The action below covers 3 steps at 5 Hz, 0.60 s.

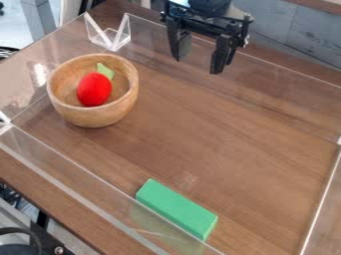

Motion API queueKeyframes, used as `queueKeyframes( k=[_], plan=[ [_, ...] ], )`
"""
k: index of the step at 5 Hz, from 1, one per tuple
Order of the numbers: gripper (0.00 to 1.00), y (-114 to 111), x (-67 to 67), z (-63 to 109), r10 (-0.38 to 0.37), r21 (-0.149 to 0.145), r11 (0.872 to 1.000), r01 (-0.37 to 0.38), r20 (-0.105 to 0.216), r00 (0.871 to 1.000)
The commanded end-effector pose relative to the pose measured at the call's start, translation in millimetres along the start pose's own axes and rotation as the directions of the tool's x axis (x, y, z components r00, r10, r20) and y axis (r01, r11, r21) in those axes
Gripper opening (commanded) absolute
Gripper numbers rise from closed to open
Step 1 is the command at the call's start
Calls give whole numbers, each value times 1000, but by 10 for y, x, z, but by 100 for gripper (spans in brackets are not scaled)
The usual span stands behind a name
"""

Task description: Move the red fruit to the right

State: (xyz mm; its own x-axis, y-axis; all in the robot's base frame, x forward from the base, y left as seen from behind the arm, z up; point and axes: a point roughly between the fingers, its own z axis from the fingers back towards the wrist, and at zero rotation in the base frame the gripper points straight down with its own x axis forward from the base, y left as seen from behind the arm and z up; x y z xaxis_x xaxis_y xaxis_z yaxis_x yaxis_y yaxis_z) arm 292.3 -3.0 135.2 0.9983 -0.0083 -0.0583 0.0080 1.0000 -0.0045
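- The wooden table [220, 129] spreads out beneath and in front of the gripper, brown and grained, and gives us a broad flat place to set things down.
- Past its edges we see a little of the room: grey wall panels [300, 20] behind the gripper, and dark cables [24, 235] at the near left corner of the view.
- Our gripper [198, 64] is released, its two dark fingers spread with nothing between them; how high it hangs over the wood is hard for us to judge from this one angle.
- The wooden bowl [63, 108] sits to the view's left of the gripper and nearer the camera, so we should travel above its rim before descending.
- The green block [176, 208] lies well apart, on the camera side of the gripper; we can leave it alone.
- The red fruit [94, 90] is inside the bowl, left of the gripper in the view, its leafy top toward the far wall. Reaching it looks like our present step: let us centre over the red body, come straight down with both fingers inside the rim, close gently, and lift clear before going right.
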Motion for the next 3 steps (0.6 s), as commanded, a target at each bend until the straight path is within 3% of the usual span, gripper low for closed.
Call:
queueKeyframes(
  k=[1, 2, 3],
  plan=[
    [100, 42, -43, -39, 54, -2, 999, -54, -27, 998],
    [100, 93, -87, -72, 109, -2, 994, -109, -52, 993],
    [100, 409, -172, -153, 55, -3, 998, -55, -32, 998]
  ],
)
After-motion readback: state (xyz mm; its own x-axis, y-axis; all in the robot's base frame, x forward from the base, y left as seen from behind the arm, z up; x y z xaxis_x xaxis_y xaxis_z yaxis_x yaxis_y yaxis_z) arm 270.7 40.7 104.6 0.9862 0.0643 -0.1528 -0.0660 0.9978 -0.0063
